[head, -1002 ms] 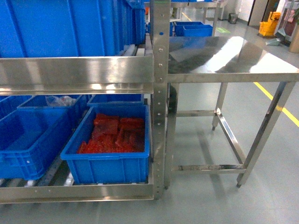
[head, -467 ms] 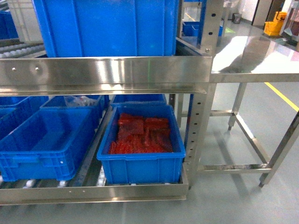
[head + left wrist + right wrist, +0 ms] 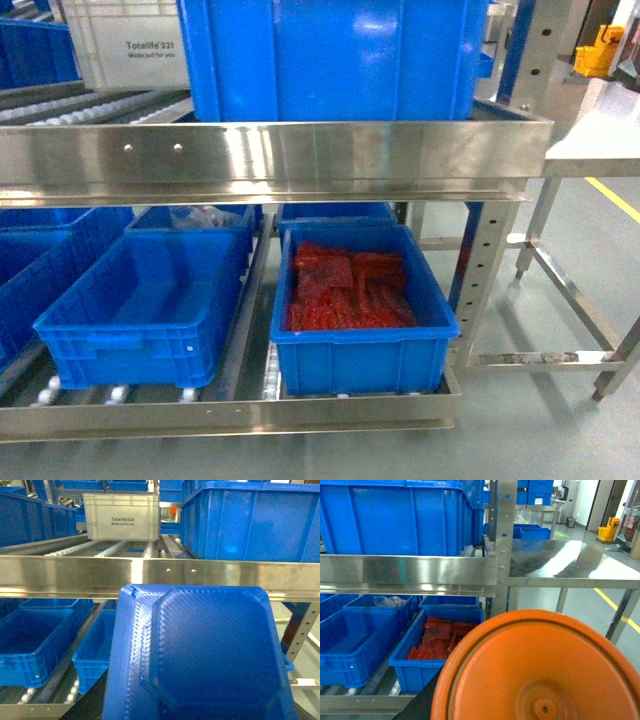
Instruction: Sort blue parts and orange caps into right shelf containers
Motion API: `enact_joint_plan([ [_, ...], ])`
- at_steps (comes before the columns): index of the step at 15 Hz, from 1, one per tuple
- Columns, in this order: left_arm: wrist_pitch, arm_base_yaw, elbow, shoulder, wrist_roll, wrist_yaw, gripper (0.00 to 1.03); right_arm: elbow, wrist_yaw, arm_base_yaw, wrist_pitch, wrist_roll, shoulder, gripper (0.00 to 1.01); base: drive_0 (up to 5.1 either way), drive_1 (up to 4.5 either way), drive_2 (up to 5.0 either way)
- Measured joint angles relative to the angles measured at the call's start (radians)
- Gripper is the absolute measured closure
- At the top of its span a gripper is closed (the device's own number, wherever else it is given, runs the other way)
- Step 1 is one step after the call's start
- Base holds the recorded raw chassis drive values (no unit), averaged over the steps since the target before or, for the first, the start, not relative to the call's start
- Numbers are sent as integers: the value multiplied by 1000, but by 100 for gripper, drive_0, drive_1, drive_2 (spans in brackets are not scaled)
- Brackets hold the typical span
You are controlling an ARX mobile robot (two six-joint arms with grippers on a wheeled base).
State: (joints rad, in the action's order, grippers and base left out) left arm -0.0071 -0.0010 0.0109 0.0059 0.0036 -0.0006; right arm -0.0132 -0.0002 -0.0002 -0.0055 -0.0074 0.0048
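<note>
Sliding sideways along the rack is basically what just happened: a second ago the steel table took up the whole right half of the head view, and now only its corner (image 3: 600, 135) pokes in at the right edge, with the shelving front and centre. So the base has shifted left and is squaring up to the shelves, which I'd read as lining up for a drop-off.

Closest to the cameras, the left wrist view is mostly filled by a blue part (image 3: 200, 655), a flat moulded piece with an octagon-ish raised centre. The right wrist view is half covered by an orange cap (image 3: 540, 670), round with a little hub. Both look carried, but only a little of each hand shows in the wrist views, so I honestly can't tell how the fingers sit or if they're clamped.

Just past that, on the lower shelf, there's a crate of red pieces (image 3: 350, 290) and an open blue crate (image 3: 140, 300) beside it on the left, nothing visible inside it.

Further up, the big deep blue container (image 3: 330, 55) sits on the top shelf behind the steel rail (image 3: 270, 150). Way back there's a pale grey tote (image 3: 121, 517) on the rollers.
</note>
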Motion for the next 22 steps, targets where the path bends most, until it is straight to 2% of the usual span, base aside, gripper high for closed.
enact_joint_plan([
  [22, -1, 0, 0, 0, 0, 0, 61, 0, 0, 0, -2, 0, 0, 58, -496, 240, 240],
])
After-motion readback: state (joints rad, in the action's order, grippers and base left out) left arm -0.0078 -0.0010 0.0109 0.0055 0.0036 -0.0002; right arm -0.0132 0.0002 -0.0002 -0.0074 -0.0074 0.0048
